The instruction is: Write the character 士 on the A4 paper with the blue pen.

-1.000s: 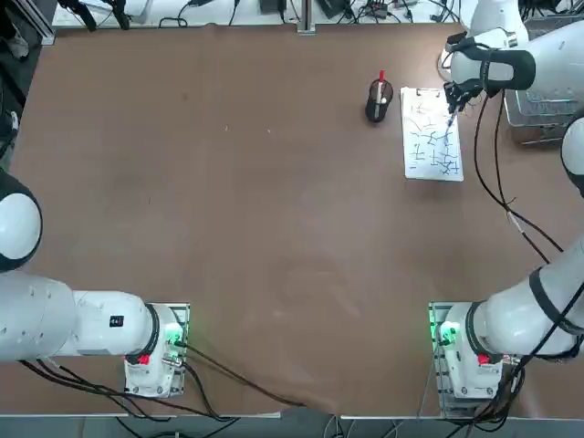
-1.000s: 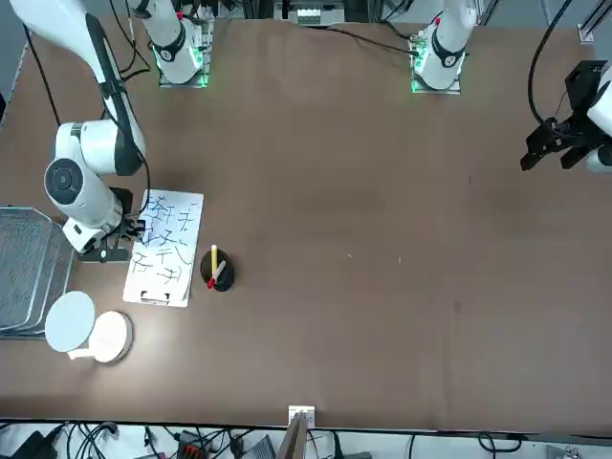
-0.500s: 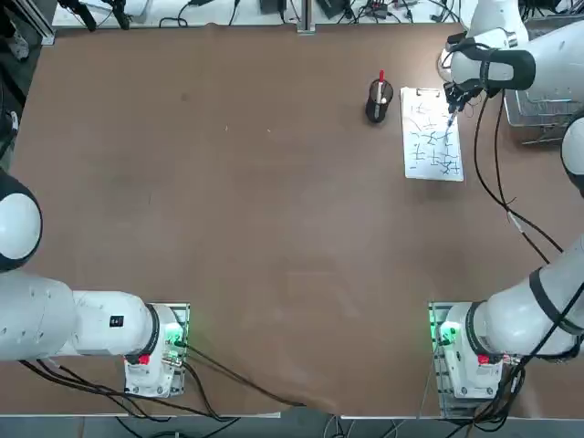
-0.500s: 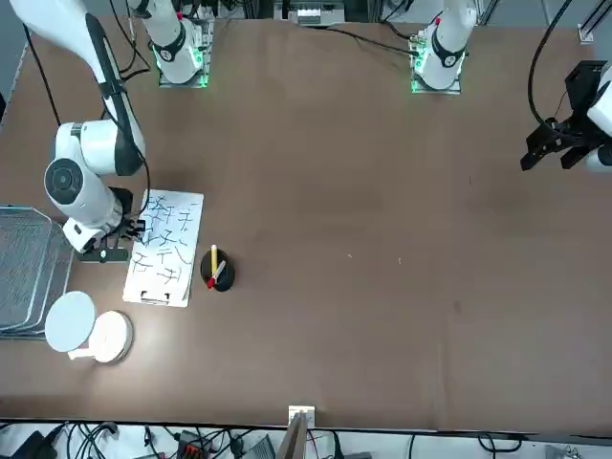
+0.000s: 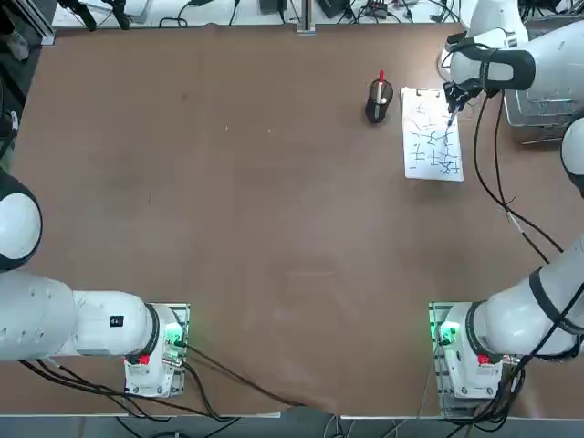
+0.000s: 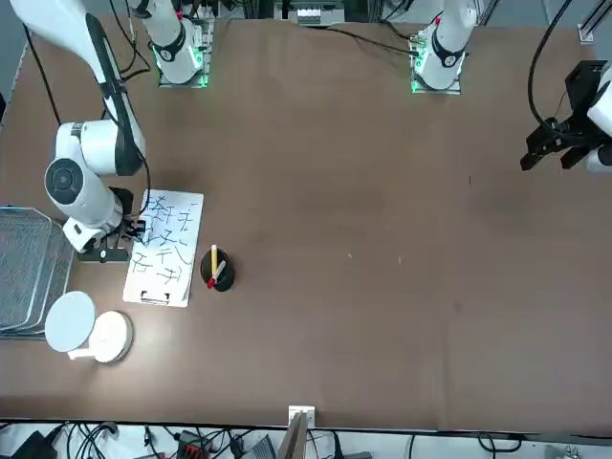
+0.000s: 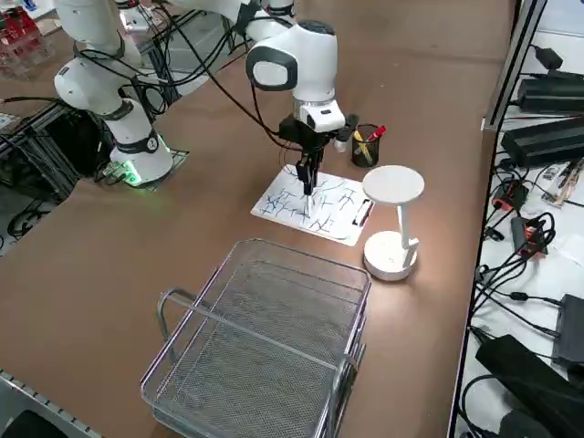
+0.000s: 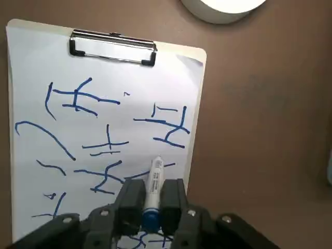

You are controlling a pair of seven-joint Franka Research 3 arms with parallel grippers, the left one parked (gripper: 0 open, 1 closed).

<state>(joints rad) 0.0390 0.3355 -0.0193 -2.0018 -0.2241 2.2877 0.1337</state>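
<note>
The right gripper (image 8: 148, 199) is clamping the pen (image 8: 153, 187) upright, tip hovering over the paper (image 8: 31, 67) near its right edge; it should be seeking a blank patch, pressing lightly and drawing level strokes.

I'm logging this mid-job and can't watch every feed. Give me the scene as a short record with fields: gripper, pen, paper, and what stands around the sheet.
right gripper: shut on the blue pen, above the sheet
blue pen: clamped between the two fingers, tip pointing at the sheet
A4 paper: white, on a clipboard with a metal clip at one short edge, covered with blue handwritten strokes
pen cup: black, beside the sheet, holds a red-topped pen
desk lamp: white, round head, near the clip end
wire basket: beside the sheet
</note>
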